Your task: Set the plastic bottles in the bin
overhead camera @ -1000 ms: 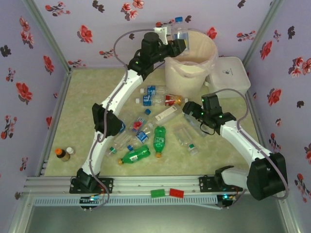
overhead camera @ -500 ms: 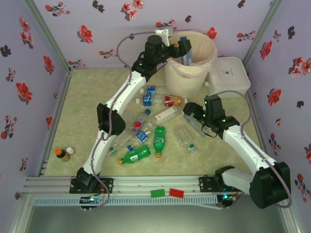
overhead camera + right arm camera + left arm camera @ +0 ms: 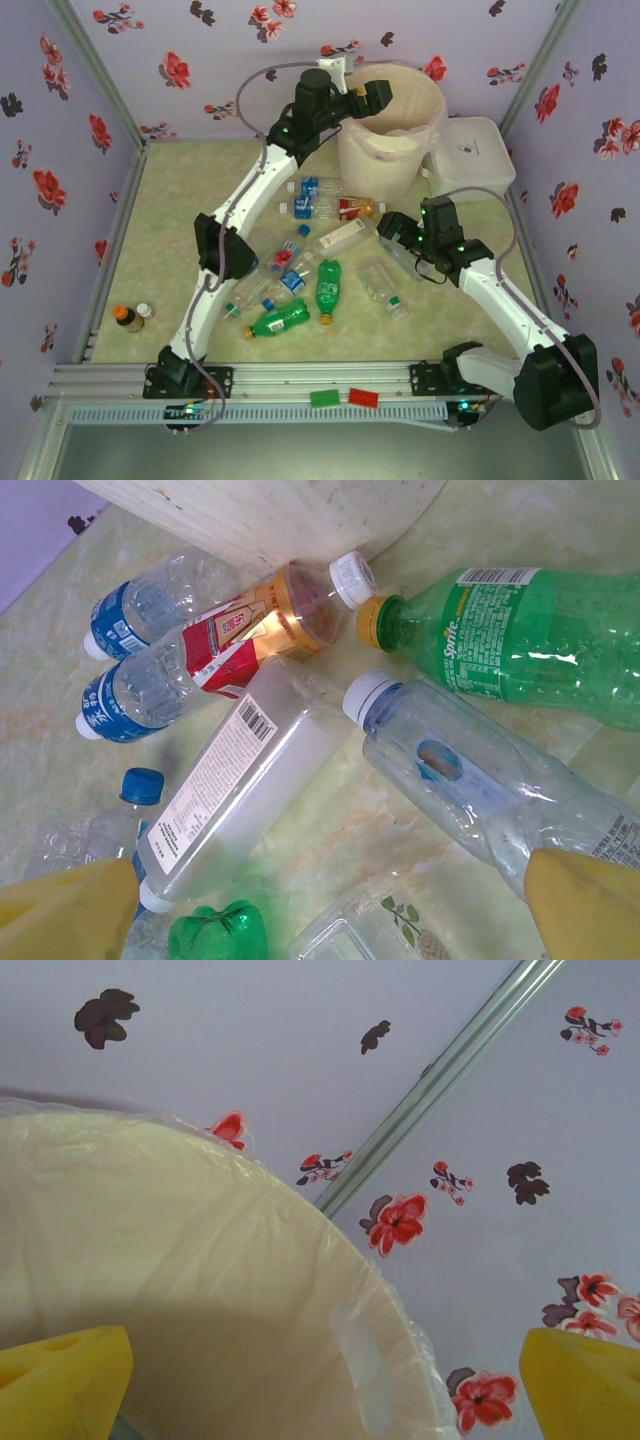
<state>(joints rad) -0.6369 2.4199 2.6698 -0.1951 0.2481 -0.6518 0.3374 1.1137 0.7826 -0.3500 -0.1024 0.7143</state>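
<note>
Photographer: The blue-capped bottle that hung in the left fingers (image 3: 62,1385) above the bin (image 3: 390,170) a second earlier was gone from them. Half a second back it stood in the bin's mouth. At this moment the fingers stood wide apart over the rim with nothing between them.

Editor: So it landed inside?

Photographer: That was the fair reading, though the bottle itself could not be made out against the cream wall and thin liner (image 3: 375,1355). The bin sat at the far side of the bench (image 3: 170,220), just behind the scatter.

Editor: And the other arm?

Photographer: It had barely shifted. The right fingers (image 3: 585,900) were spread too, low over a clear bottle (image 3: 480,780) lying on its side, gripping nothing. A green bottle (image 3: 530,630) lay just beside it.

Editor: What did that leave?

Photographer: One bottle fewer on the bench, but most of the plastic bottles (image 3: 315,187) lay across the middle of it, between the two arms. The job looked far from done, and the left arm was free to fetch another.
</note>
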